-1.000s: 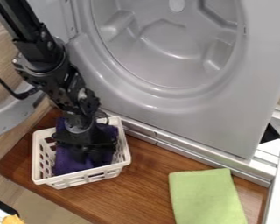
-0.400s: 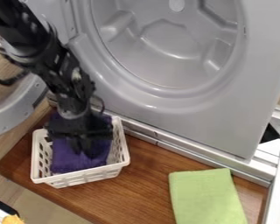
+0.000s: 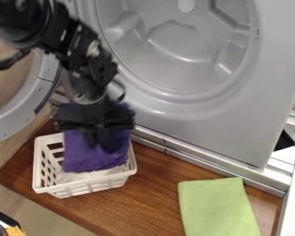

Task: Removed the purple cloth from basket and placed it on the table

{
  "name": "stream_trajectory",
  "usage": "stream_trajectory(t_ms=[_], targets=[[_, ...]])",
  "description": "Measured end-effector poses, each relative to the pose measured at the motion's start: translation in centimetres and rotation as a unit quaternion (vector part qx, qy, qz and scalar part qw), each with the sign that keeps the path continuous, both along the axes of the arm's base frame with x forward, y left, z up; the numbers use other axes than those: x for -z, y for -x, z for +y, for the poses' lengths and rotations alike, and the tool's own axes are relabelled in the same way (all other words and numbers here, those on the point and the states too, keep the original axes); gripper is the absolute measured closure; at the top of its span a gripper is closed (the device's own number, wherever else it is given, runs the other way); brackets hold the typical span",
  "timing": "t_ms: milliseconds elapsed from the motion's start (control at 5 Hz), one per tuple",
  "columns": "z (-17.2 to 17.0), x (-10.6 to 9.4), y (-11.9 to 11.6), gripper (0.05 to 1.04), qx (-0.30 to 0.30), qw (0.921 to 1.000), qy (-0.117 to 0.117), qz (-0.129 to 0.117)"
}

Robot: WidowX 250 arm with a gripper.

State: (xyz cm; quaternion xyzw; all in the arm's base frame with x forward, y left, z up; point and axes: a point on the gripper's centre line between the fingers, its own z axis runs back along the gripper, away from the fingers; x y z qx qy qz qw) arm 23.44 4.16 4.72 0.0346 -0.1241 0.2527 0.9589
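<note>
One purple cloth [image 3: 91, 158] is hanging from your tool [image 3: 101, 142], which is gripping its upper part in a narrow pinch, over the basket [image 3: 82, 186]. Its lower edge is lying toward the basket's near side, and you are not getting enough from this angle to tell whether it is clearing the rim. Beneath it, inside the basket, something pale [image 3: 82, 176] is showing; whether that is the basket's bottom or another cloth, you are having to leave open. You are, by my reading, working on the lift-out, with the placing on the worktop [image 3: 150, 184] yet to come. For the next move, you are probably needing a little more height first, so that no hem is catching on the basket's slats and dragging it along. After that, you are likely looking at a carry to the right of the basket in the view, toward the green cloth [image 3: 217, 207], then a low, gentle release. Behind the basket the grey appliance [image 3: 236, 133] is standing close, so you are risking a brush against it while crossing
</note>
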Motion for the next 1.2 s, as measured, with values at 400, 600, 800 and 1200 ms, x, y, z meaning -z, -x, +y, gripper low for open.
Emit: stream_trajectory(t_ms=[400, 600, 800, 1200], targets=[[-6.1, -3.6, -0.1, 0.994, 0.046, 0.9984, 0.011, -0.032], [-9.9, -3.1, -0.4, 0.994, 0.101, 0.9932, 0.032, -0.049], [-12.6, -0.9, -0.9, 0.994, 0.134, 0.9895, 0.039, -0.037], [-16.5, 4.5, -2.8, 0.994, 0.166, 0.9845, 0.054, -0.013]])
